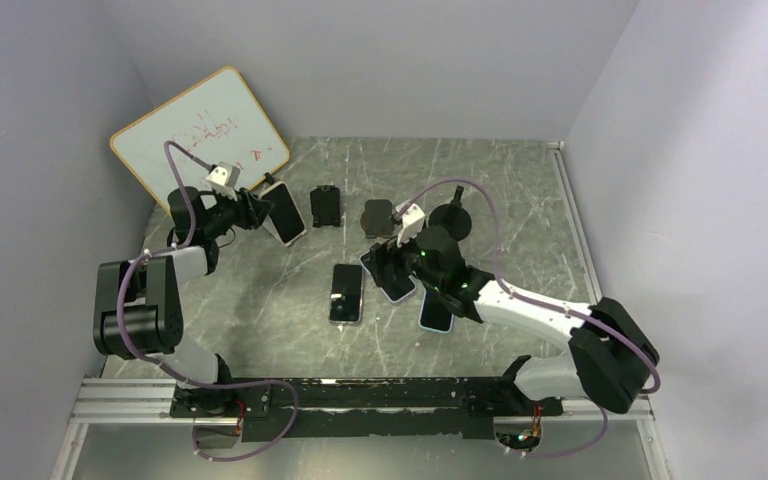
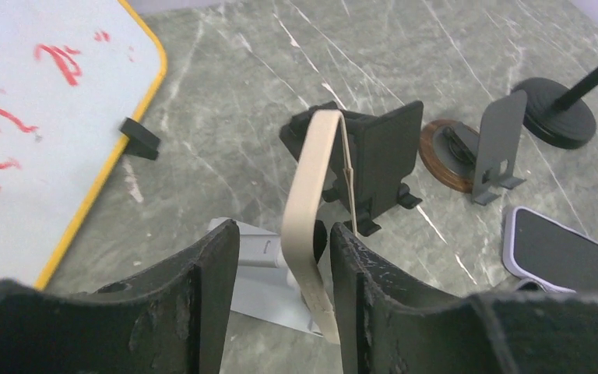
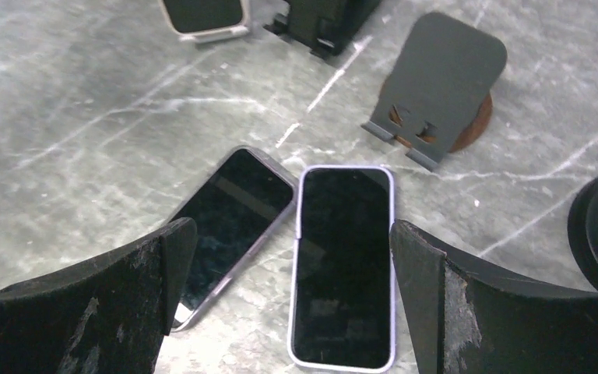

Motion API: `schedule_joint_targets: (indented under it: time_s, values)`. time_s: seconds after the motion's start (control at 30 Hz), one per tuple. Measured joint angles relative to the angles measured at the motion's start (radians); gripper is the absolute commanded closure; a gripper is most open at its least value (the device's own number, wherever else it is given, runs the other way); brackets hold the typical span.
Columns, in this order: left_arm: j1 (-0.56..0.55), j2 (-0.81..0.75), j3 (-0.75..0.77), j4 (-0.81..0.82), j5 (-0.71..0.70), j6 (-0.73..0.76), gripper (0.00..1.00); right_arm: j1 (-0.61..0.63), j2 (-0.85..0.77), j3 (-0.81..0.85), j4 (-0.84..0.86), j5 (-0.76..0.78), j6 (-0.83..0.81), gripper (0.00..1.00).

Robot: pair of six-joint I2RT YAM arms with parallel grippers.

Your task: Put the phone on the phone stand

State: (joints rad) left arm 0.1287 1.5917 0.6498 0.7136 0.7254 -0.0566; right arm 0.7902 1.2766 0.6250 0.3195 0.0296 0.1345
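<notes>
A phone with a beige edge stands tilted on a silver phone stand at the back left, also visible from above as the phone. My left gripper is open around its edge. There is a clear gap on the left, and the phone sits close against the right finger. My right gripper hangs open over two flat phones: a lilac-cased phone and a dark phone. It touches neither. From above, the left gripper and right gripper are far apart.
A black stand, a grey stand on a wooden disc and a black round base line the back. A blue-cased phone lies near the right arm. A whiteboard leans at the back left.
</notes>
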Motion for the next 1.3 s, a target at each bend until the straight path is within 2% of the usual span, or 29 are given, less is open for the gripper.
schedule_joint_targets:
  time_s: [0.27,0.53,0.73,0.9,0.93,1.03,1.3]
  values:
    - [-0.005,-0.176,0.01,-0.042,-0.121,-0.004,0.25,-0.005,0.136,0.055,-0.134,0.098,0.01,0.0]
    - [-0.027,-0.375,0.034,-0.137,-0.303,-0.061,0.2,-0.006,0.246,0.123,-0.276,0.105,-0.012,0.0]
    - [-0.183,-0.492,0.056,-0.25,-0.359,-0.091,0.21,-0.008,0.288,0.162,-0.324,0.115,-0.021,0.0]
    - [-0.249,-0.554,0.037,-0.315,-0.383,-0.14,0.18,-0.01,0.336,0.182,-0.356,0.129,-0.031,0.0]
    - [-0.266,-0.568,0.028,-0.327,-0.393,-0.146,0.14,-0.01,0.341,0.183,-0.36,0.13,-0.032,0.0]
    - [-0.317,-0.585,0.016,-0.367,-0.42,-0.169,0.06,-0.01,0.352,0.199,-0.372,0.127,-0.035,0.0]
    - [-0.433,-0.559,-0.039,-0.393,-0.499,-0.255,0.08,-0.005,0.361,0.201,-0.393,0.116,-0.033,0.0]
